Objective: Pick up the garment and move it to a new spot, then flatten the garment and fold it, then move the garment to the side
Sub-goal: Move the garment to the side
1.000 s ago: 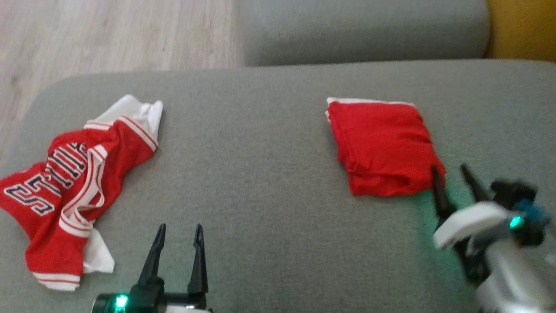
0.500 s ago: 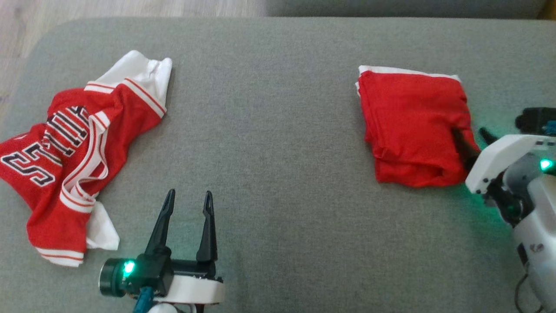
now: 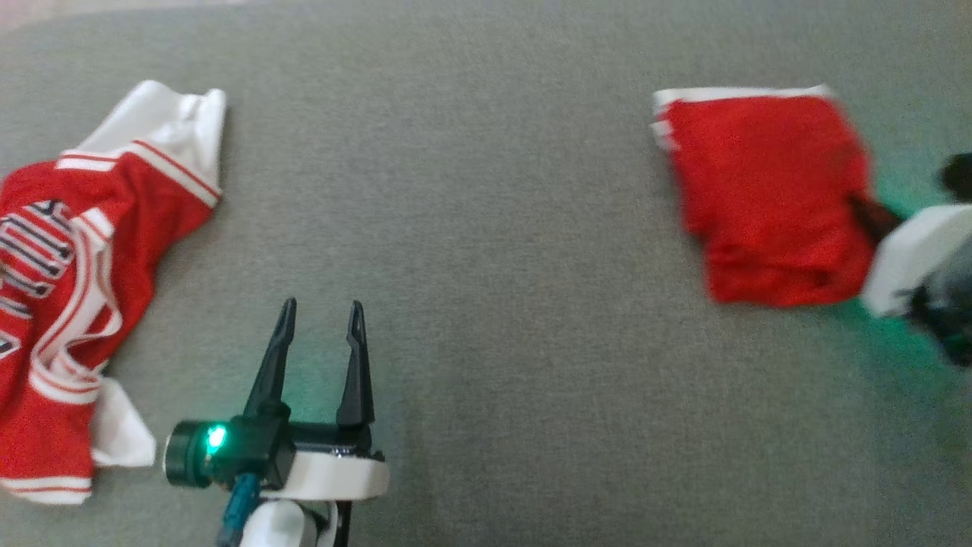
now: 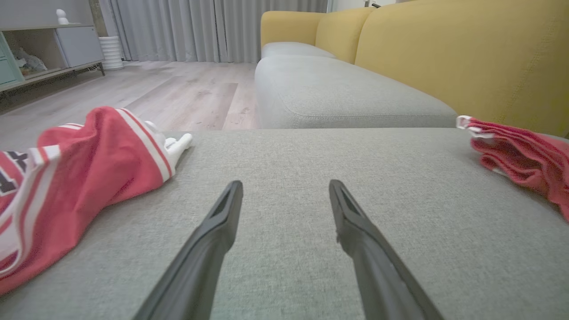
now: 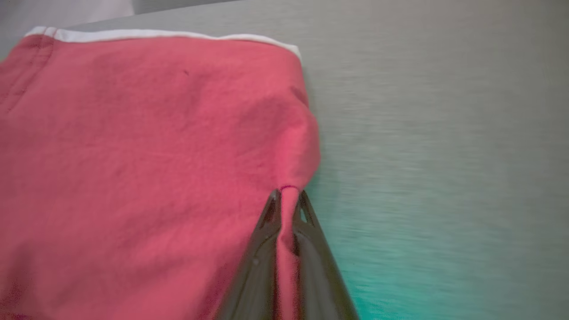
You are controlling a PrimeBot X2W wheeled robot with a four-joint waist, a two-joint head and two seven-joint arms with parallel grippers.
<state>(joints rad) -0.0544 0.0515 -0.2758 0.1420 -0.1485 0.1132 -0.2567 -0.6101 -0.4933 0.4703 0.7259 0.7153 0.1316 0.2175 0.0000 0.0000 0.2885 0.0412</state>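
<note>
A folded red garment (image 3: 767, 197) with a white trim lies on the right of the grey cushion (image 3: 486, 190). It also shows in the left wrist view at the far right (image 4: 520, 155). My right gripper (image 3: 862, 213) is at the garment's right edge. In the right wrist view, my right gripper (image 5: 288, 195) is shut on a pinched fold of the red garment (image 5: 146, 146). My left gripper (image 3: 319, 311) hovers open low over bare cushion at the front, nothing between its fingers (image 4: 284, 184).
A crumpled red and white jersey (image 3: 68, 251) with lettering lies at the cushion's left end, also seen in the left wrist view (image 4: 80, 164). Beyond are another grey seat (image 4: 338, 93), a yellow backrest (image 4: 444, 49) and wooden floor (image 4: 155, 89).
My right gripper reached the folded garment's right edge and closed on it. The head view has shifted down and sideways. The left gripper stays open.
</note>
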